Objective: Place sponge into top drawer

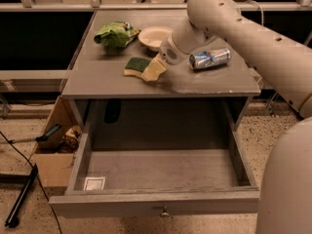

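The sponge (135,65), dark green face over pale yellow foam, lies flat on the grey table top (102,79), left of centre. My gripper (154,70) is down on the table right beside the sponge's right edge, touching or nearly touching it. The arm reaches in from the upper right. The top drawer (161,172) is pulled fully open below the table. It holds a white label (94,183) in its front left corner and a dark object at the back left, and a small round knob (165,211) is on its front.
A light green snack bag (116,34) and a white bowl (152,37) sit at the back of the table. A silver can (209,59) lies on its side at the right. A cardboard box (51,152) and a black pole (19,201) stand on the floor to the left.
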Robot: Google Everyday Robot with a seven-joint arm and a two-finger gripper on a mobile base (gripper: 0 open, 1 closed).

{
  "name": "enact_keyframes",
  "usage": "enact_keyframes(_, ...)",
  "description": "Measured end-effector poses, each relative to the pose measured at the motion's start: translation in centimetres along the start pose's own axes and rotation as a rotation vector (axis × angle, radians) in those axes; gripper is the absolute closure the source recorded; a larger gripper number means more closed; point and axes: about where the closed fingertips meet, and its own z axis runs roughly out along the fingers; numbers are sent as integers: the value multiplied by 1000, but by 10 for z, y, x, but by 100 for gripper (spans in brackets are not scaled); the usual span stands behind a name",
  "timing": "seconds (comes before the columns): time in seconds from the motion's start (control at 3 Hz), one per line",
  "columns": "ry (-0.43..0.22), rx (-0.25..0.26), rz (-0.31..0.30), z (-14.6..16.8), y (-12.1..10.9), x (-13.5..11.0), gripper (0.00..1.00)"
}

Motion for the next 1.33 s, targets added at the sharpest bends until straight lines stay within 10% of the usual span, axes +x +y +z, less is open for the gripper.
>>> enact_keyframes(0.67, 0, 0, 0, 0, 0, 0, 94)
enact_keyframes(1.33, 15, -12, -8, 6, 1, -3, 100)
